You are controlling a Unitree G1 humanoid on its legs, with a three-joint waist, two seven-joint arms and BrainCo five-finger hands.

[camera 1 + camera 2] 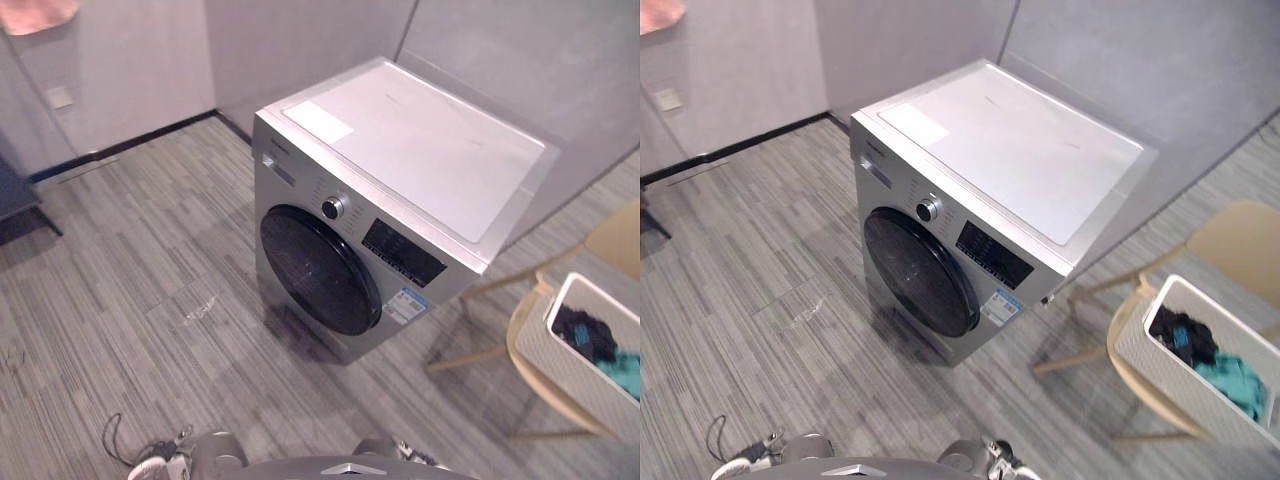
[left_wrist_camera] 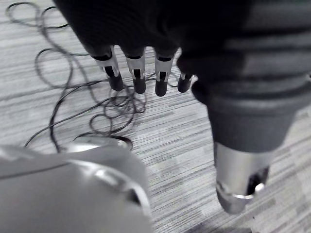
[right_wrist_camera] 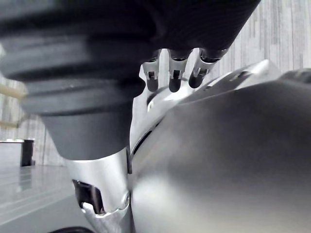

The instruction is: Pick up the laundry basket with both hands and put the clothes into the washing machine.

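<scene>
L hand (image 2: 146, 29) down by side, fingers (image 2: 139, 80) relaxed — empty, R hand (image 3: 87, 63) same, fingers loose

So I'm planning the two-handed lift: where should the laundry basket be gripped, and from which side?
The laundry basket is a long open-topped box sitting on the chair, the clothes lying below its rim. So probably grip the rim at its two short ends, coming in from outside each end.

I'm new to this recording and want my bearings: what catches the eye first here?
A silver washing machine with its dark round door shut stands mid-floor near the wall corner. To its right, a white laundry basket holding dark and teal clothes sits on a wooden chair.
</scene>
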